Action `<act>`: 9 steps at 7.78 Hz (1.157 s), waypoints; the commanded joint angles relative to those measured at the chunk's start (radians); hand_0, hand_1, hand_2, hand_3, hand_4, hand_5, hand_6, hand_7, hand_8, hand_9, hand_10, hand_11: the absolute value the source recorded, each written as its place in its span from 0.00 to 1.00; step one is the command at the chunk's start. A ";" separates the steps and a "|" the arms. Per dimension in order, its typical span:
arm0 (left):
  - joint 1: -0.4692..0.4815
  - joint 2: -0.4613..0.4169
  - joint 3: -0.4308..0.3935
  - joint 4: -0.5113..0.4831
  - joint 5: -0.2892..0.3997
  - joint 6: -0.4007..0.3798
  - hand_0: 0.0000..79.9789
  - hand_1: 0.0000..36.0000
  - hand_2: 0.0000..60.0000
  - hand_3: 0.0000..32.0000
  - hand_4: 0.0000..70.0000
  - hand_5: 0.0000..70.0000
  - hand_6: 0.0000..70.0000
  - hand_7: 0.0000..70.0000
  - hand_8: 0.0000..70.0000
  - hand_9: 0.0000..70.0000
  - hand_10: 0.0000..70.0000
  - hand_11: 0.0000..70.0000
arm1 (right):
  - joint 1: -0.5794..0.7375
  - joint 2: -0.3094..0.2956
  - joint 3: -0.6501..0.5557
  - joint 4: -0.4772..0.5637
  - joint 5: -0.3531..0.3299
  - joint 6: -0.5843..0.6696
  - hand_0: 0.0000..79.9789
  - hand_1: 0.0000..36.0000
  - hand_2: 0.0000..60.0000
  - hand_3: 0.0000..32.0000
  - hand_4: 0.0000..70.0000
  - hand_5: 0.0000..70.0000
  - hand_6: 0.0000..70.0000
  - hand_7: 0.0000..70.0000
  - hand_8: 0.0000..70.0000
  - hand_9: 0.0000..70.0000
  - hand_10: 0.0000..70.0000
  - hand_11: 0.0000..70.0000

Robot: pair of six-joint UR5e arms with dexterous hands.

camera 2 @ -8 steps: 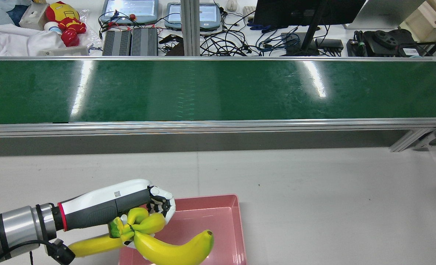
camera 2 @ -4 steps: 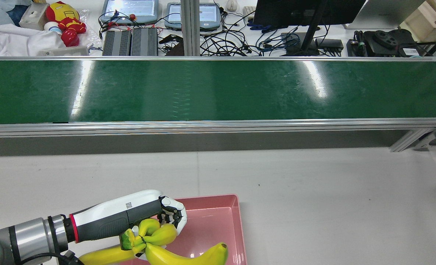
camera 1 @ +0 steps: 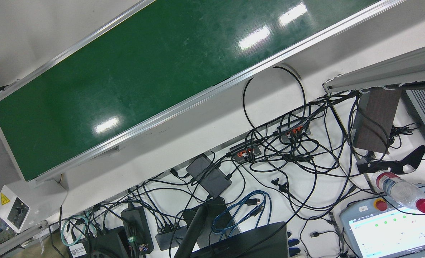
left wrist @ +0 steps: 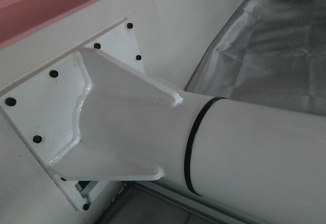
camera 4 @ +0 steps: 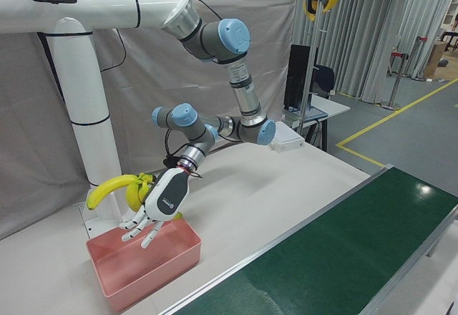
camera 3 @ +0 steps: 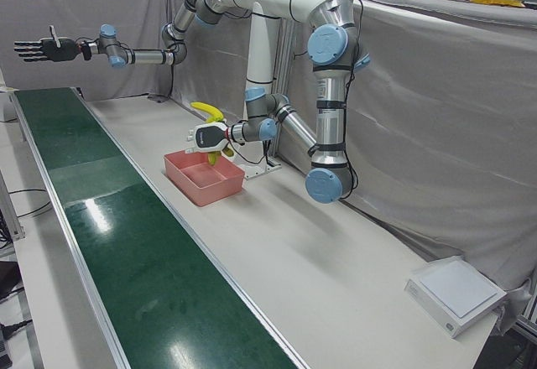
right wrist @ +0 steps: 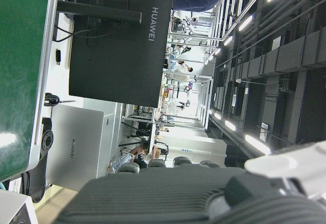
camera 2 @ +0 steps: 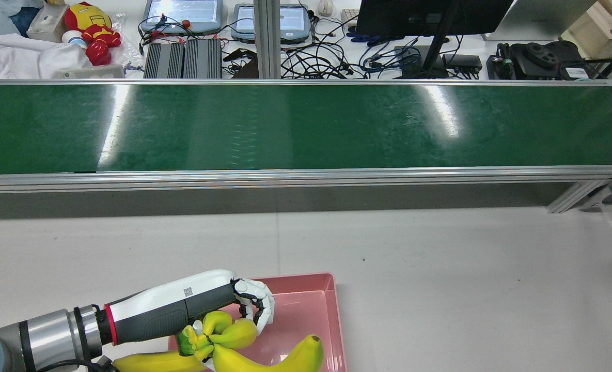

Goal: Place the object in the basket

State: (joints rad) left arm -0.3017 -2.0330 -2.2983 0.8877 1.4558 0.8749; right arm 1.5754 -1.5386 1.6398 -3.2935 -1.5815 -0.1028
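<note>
Glossy curved plastic bananas (camera 2: 244, 346), perhaps loosely held, pink basket (camera 2: 331, 310).

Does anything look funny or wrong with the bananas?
The yellow banana bunch hangs crookedly under the left hand, above the pink plastic basket. One banana pokes out past the basket's left edge instead of over it. The hand's fingers look spread. Nothing seems spilled or broken.

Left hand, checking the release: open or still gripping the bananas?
Open: left hand has fingers spread above the pink basket; bananas rest against it.
</note>
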 commanded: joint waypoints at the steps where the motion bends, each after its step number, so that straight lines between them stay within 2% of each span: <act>1: 0.004 -0.029 -0.001 0.082 0.003 0.001 0.27 0.00 0.00 0.30 0.00 0.48 0.04 0.19 0.22 0.19 0.06 0.08 | 0.000 0.000 0.000 0.000 0.000 0.000 0.00 0.00 0.00 0.00 0.00 0.00 0.00 0.00 0.00 0.00 0.00 0.00; 2: 0.004 -0.029 -0.001 0.103 0.001 0.001 0.18 0.00 0.00 0.41 0.00 0.46 0.02 0.15 0.20 0.17 0.05 0.06 | -0.002 0.000 0.000 0.000 0.000 0.000 0.00 0.00 0.00 0.00 0.00 0.00 0.00 0.00 0.00 0.00 0.00 0.00; 3: 0.006 -0.027 0.000 0.105 0.000 0.001 0.10 0.00 0.00 0.54 0.00 0.34 0.00 0.11 0.20 0.15 0.02 0.02 | 0.000 0.000 0.000 0.000 0.000 0.000 0.00 0.00 0.00 0.00 0.00 0.00 0.00 0.00 0.00 0.00 0.00 0.00; 4: 0.006 -0.027 0.000 0.102 -0.003 0.001 0.00 0.00 0.00 0.73 0.00 0.18 0.00 0.09 0.19 0.12 0.00 0.00 | 0.000 0.000 0.000 0.000 0.000 0.000 0.00 0.00 0.00 0.00 0.00 0.00 0.00 0.00 0.00 0.00 0.00 0.00; 5: 0.006 -0.024 0.000 0.093 -0.005 0.001 0.00 0.00 0.00 0.83 0.00 0.10 0.00 0.08 0.19 0.10 0.00 0.00 | 0.000 0.000 0.000 0.000 0.000 0.000 0.00 0.00 0.00 0.00 0.00 0.00 0.00 0.00 0.00 0.00 0.00 0.00; 6: 0.006 -0.021 0.000 0.086 -0.003 0.001 0.00 0.00 0.00 0.86 0.00 0.09 0.00 0.08 0.19 0.08 0.00 0.00 | 0.000 0.000 0.000 0.000 0.000 0.000 0.00 0.00 0.00 0.00 0.00 0.00 0.00 0.00 0.00 0.00 0.00 0.00; 9: 0.006 -0.024 0.000 0.086 -0.002 0.001 0.00 0.00 0.00 0.83 0.00 0.12 0.00 0.08 0.17 0.08 0.00 0.00 | 0.000 0.000 0.000 0.000 0.000 0.000 0.00 0.00 0.00 0.00 0.00 0.00 0.00 0.00 0.00 0.00 0.00 0.00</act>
State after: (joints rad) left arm -0.2961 -2.0562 -2.2979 0.9753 1.4532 0.8759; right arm 1.5750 -1.5390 1.6398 -3.2934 -1.5815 -0.1028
